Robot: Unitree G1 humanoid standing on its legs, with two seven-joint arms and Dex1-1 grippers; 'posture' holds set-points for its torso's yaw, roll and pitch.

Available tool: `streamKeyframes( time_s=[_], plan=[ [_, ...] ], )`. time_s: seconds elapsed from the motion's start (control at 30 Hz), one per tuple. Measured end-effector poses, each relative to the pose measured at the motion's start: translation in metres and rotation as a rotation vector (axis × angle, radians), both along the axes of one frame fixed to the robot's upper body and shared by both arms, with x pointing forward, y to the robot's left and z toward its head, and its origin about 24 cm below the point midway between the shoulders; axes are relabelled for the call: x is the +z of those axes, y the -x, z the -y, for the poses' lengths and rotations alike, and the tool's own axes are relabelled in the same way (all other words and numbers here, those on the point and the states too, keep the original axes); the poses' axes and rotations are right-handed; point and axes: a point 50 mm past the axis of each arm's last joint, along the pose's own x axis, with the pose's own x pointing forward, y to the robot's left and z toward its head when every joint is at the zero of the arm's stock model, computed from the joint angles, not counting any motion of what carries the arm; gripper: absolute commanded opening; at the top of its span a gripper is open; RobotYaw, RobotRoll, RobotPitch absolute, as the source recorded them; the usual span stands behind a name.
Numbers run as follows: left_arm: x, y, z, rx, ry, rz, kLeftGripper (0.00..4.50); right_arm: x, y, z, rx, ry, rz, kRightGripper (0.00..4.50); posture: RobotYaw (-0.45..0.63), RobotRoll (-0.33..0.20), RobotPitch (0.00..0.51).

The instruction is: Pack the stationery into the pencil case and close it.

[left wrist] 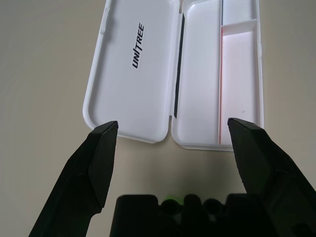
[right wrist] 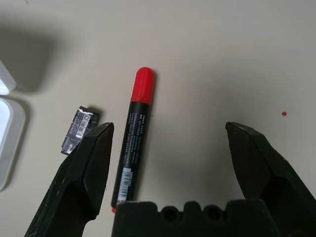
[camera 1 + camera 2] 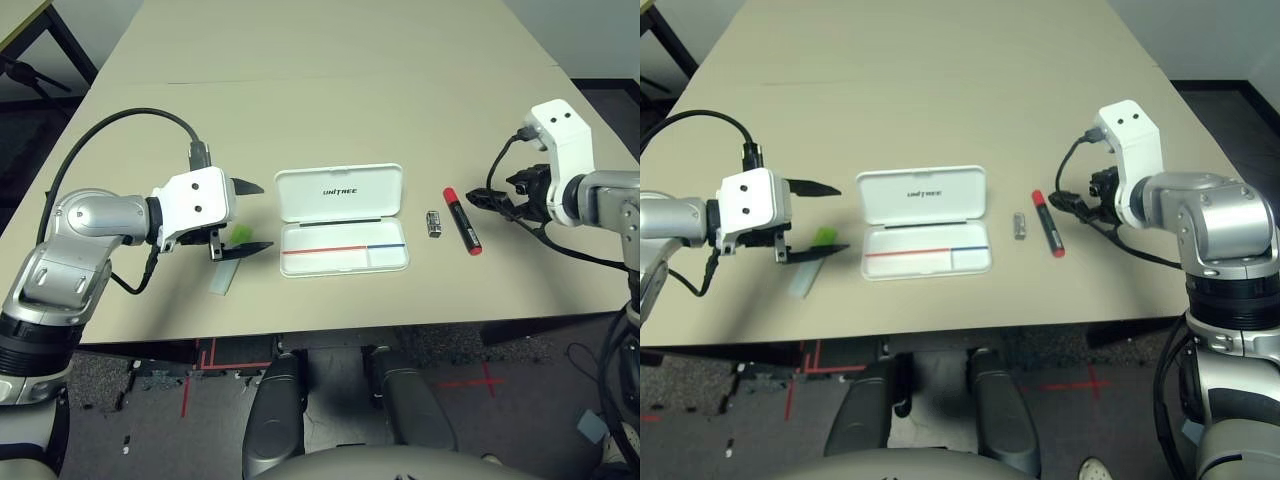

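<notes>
Left eye view: left tool (image 3: 258, 218) hangs partly over the green-and-white stick (image 3: 229, 262).

Saw white pencil case (image 3: 342, 262) spread open, small labelled block (image 3: 433, 224) and red-ended black marker (image 3: 463, 222) flat at right, green-ended pale stick (image 3: 225, 276) at left.

A robotics lab: jointed silver arms (image 3: 85, 225) over a table (image 3: 330, 110).

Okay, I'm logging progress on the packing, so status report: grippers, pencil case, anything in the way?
Left gripper and right gripper open, empty. Pencil case open, nothing packed. Marker lies beside it; small labelled block sits between them.
</notes>
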Motion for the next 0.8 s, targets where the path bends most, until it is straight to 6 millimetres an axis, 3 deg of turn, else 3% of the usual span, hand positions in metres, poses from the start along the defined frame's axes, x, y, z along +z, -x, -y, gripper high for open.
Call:
streamKeyframes(
  time_s=[0.43,0.8],
  plan=[
    [-0.001,0.0,0.005,-0.038,0.002,0.01,4.47,-0.029,-0.003,-0.025,-0.058,-0.023,-0.046,4.5,-0.03,0.0,0.189],
    [-0.004,0.002,0.005,-0.039,0.001,-0.002,4.47,-0.042,-0.003,-0.028,-0.115,0.013,-0.075,4.5,-0.01,0.0,0.184]
  ],
)
